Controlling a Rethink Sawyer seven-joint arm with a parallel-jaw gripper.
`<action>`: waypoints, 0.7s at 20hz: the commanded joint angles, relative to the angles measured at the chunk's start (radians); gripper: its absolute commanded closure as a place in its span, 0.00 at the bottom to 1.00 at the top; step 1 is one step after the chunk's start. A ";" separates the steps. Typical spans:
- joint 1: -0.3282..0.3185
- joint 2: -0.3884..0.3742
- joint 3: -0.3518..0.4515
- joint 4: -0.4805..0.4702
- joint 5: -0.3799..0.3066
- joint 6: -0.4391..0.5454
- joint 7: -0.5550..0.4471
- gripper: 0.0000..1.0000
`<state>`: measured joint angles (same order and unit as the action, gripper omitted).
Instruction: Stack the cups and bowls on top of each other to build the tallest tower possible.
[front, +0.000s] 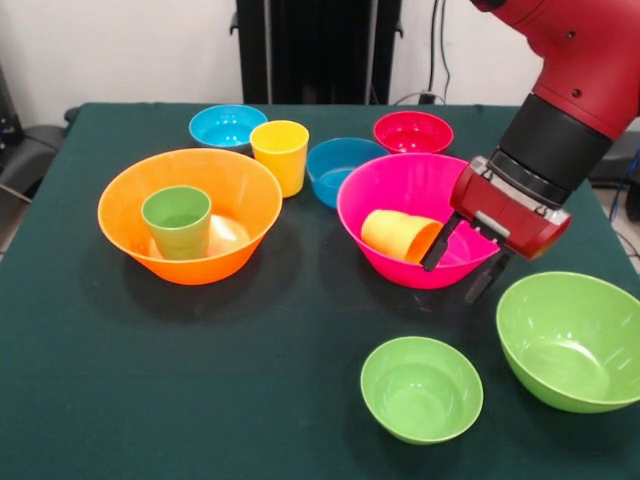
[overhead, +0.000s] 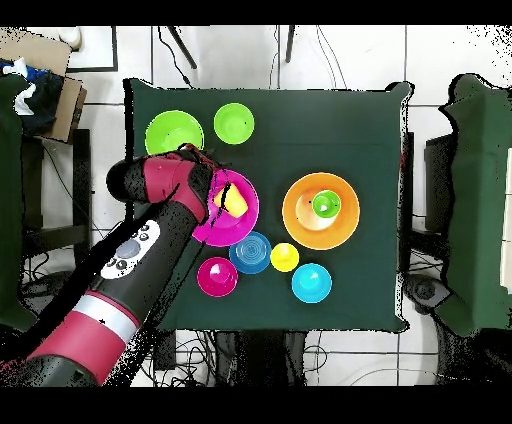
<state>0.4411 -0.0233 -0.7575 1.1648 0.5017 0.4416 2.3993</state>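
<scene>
The gripper (front: 462, 268) hangs at the near right rim of the large hot pink bowl (front: 400, 190), fingers spread wide and holding nothing; both fingers are outside the bowl, with the orange-yellow cup (front: 398, 234) lying tipped inside. The green cup (front: 177, 220) stands upright in the large orange bowl (front: 125, 195) at left.

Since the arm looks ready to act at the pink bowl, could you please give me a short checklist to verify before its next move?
1. Gripper open, both fingers outside the pink bowl: ok.
2. Orange cup upright: not ok, it lies on its side.
3. Grip on the orange cup: not ok, nothing held.
4. Green cup upright in the orange bowl: ok.
5. Yellow cup upright on the table: ok.
</scene>
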 joint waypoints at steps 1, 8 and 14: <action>-0.025 0.026 0.115 0.015 -0.019 -0.059 0.135 0.00; -0.026 0.036 0.116 0.020 -0.032 -0.104 0.118 0.00; -0.019 0.033 0.125 0.054 -0.033 -0.138 0.121 0.00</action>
<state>0.4399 -0.0020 -0.7576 1.1693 0.5019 0.3538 2.3993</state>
